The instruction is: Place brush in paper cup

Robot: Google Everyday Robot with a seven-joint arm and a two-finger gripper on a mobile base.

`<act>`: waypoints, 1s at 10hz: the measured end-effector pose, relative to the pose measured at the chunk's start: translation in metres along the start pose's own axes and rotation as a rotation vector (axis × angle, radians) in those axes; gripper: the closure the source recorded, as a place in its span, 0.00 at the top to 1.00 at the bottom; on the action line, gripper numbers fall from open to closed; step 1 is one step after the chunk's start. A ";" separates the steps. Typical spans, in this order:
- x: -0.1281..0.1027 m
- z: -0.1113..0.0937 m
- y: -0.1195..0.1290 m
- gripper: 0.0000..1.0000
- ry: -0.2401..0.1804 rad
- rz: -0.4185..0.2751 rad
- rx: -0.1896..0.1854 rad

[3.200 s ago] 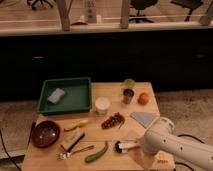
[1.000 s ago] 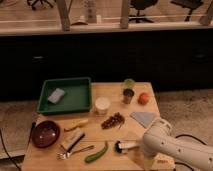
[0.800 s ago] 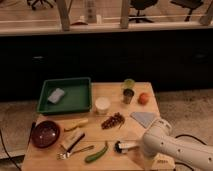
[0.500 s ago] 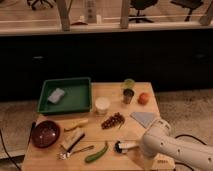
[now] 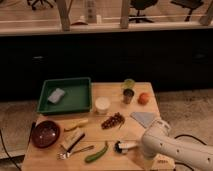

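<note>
pincer (image 5: 120,147): you have it low in the frame, right of centre, over the front part of the surface (image 5: 109,90); spread apart, nothing in it.
brush (image 5: 73,140): low, right of centre, lying flat just right of the green pepper (image 5: 97,152); close by your pincer.
paper cup (image 5: 102,105): centre of the frame, upright, just right of the green tray (image 5: 75,97).
around the pincer: green pepper to its left, grey cloth (image 5: 144,119) above it.

A wooden table (image 5: 109,90) stands on a pale floor (image 5: 186,109). Behind the table runs a dark low wall (image 5: 100,55), and beyond it are office chairs (image 5: 142,7), perhaps behind glass.
</note>
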 end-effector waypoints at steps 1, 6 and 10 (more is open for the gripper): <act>0.000 -0.002 -0.001 0.80 -0.001 -0.003 0.001; -0.001 -0.006 -0.003 0.80 -0.012 -0.016 0.000; 0.000 -0.006 -0.004 0.55 -0.017 -0.010 0.007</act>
